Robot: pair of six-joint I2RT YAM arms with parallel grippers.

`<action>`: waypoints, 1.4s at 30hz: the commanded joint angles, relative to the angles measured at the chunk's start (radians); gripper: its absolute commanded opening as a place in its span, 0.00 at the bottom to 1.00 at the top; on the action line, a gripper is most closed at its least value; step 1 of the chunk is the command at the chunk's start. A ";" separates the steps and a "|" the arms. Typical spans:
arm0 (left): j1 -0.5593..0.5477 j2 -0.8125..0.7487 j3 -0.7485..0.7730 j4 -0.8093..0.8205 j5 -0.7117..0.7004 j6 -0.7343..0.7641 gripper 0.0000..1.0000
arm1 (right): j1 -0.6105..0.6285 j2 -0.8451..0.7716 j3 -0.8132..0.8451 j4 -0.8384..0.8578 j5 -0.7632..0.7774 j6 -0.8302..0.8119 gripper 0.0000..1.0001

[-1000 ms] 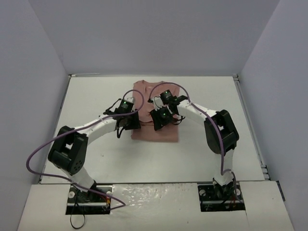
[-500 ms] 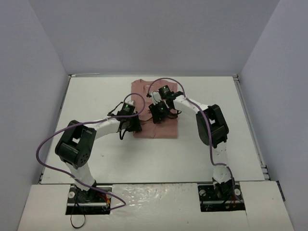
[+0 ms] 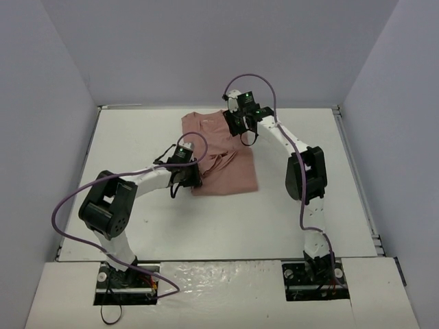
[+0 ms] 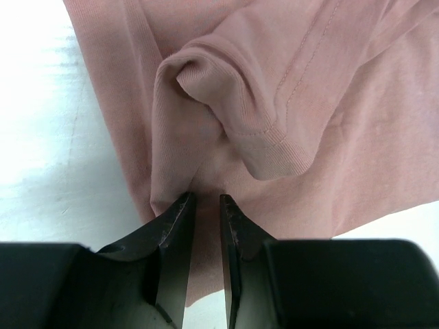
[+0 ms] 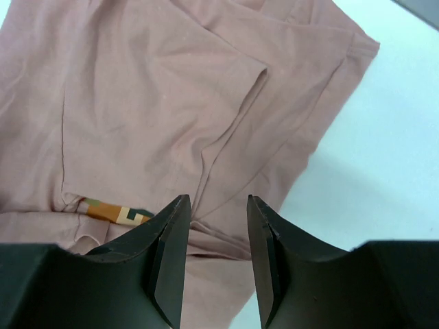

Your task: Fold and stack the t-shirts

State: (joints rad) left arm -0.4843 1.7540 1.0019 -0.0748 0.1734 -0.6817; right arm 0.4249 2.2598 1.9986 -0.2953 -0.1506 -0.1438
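The dusty-pink t-shirt (image 3: pixel 230 171) lies partly folded and rumpled in the middle of the white table (image 3: pixel 130 130). My left gripper (image 3: pixel 190 179) is at its near left edge. In the left wrist view the gripper (image 4: pixel 204 200) is nearly shut, with a raised fold of the shirt (image 4: pixel 343 123) ahead of it. My right gripper (image 3: pixel 241 128) hovers over the shirt's far end. In the right wrist view it (image 5: pixel 216 200) is open and empty above the cloth (image 5: pixel 137 103), with a strip of the orange chest graphic (image 5: pixel 113 211) showing beside the left finger.
Grey walls close in the table at the back and on both sides. A raised rail (image 3: pixel 357 171) runs along the right edge. Purple cables loop off both arms.
My right gripper has moved from the shirt's middle to its far end and the shirt's top layer has spread out towards the far left. The left gripper has stayed at the near left edge.
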 commanded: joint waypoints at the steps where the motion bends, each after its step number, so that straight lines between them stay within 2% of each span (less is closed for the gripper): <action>1: -0.002 -0.046 0.075 -0.190 -0.045 0.090 0.19 | 0.008 -0.139 -0.077 0.002 0.055 0.087 0.36; 7: 0.007 0.033 0.288 -0.268 -0.066 0.190 0.19 | 0.008 -0.320 -0.340 0.016 0.052 0.189 0.36; 15: 0.048 0.180 0.481 -0.306 -0.055 0.220 0.19 | 0.009 -0.516 -0.615 0.049 0.048 0.236 0.36; 24: 0.169 0.258 0.656 -0.282 -0.033 0.124 0.19 | 0.010 -0.626 -0.737 0.059 0.060 0.283 0.36; 31: 0.232 0.185 0.622 -0.189 0.054 0.043 0.19 | 0.025 -0.660 -0.796 0.072 0.039 0.311 0.36; 36: 0.171 0.098 0.523 -0.225 0.281 0.231 0.21 | 0.028 -0.695 -0.834 0.079 0.027 0.311 0.36; 39: 0.120 0.060 0.455 -0.271 0.291 0.345 0.26 | 0.026 -0.716 -0.865 0.081 0.028 0.312 0.36; 42: 0.098 0.053 0.403 -0.291 0.311 0.389 0.30 | 0.024 -0.742 -0.893 0.084 0.032 0.314 0.36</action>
State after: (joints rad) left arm -0.3488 1.8781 1.4453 -0.3368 0.3967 -0.4260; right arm 0.4469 1.5966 1.1290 -0.2433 -0.1200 0.1575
